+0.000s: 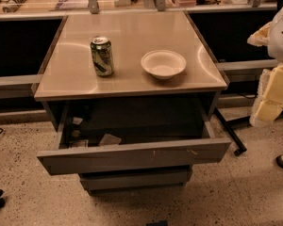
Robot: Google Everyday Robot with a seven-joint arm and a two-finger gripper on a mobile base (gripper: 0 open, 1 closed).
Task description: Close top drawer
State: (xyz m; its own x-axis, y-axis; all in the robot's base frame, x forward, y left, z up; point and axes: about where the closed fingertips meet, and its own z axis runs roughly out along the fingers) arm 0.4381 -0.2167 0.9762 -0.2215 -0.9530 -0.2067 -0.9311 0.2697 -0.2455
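Top drawer: the grey top drawer (132,157) is pulled well out of the cabinet, under the tabletop (132,29).
Direction: its flat front faces the camera; its long axis runs left to right, with the right end slightly higher in view.
Marks: small pale scuffs (192,151) right of centre.
Inside: paper scraps (109,139) lie at the left.
Below: a shut grey drawer front (134,178).
Tabletop: a green can (102,56) stands upright left of a white bowl (163,63), apart.
Gripper: the pale gripper (268,108) hangs at the right edge, well apart from the drawer; it is open.
Room: speckled floor (226,192); cluttered desks (61,4) behind.
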